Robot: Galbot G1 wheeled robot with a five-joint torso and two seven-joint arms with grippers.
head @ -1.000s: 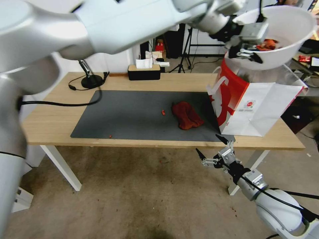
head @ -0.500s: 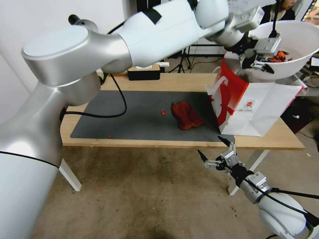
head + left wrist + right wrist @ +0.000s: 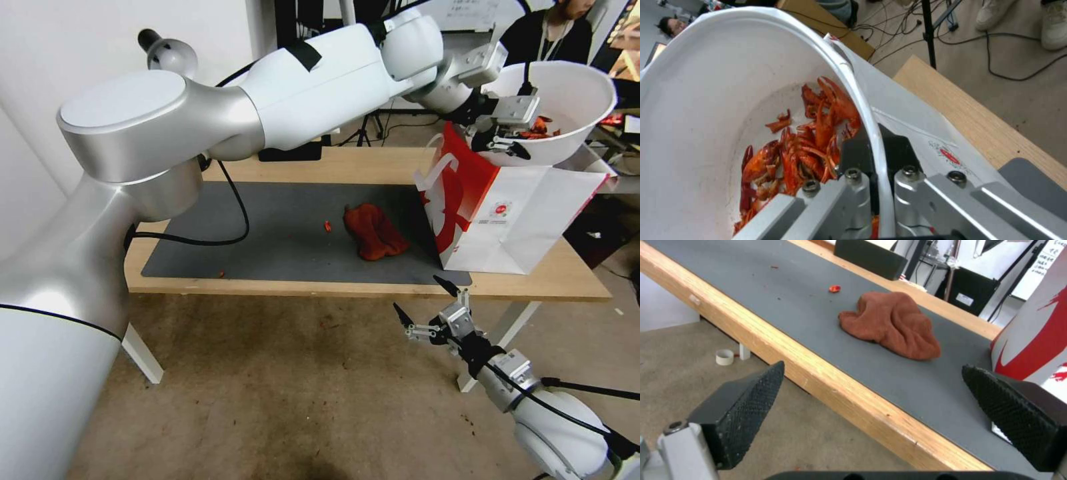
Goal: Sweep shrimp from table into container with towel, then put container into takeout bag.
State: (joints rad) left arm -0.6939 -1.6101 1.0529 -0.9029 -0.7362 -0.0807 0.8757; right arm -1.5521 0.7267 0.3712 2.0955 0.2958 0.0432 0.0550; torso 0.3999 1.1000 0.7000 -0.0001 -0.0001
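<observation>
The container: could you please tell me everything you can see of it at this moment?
The container is a round white bowl, plastic by its look, with deep sloping walls and a thin rim. It is held tilted in the air over the open top of the takeout bag, not yet inside. The left gripper is clamped on its rim, one finger inside the wall and one outside. A heap of red-orange shrimp lies in its bottom against the wall by the gripper. Whether its underside touches the bag's edge cannot be told.
</observation>
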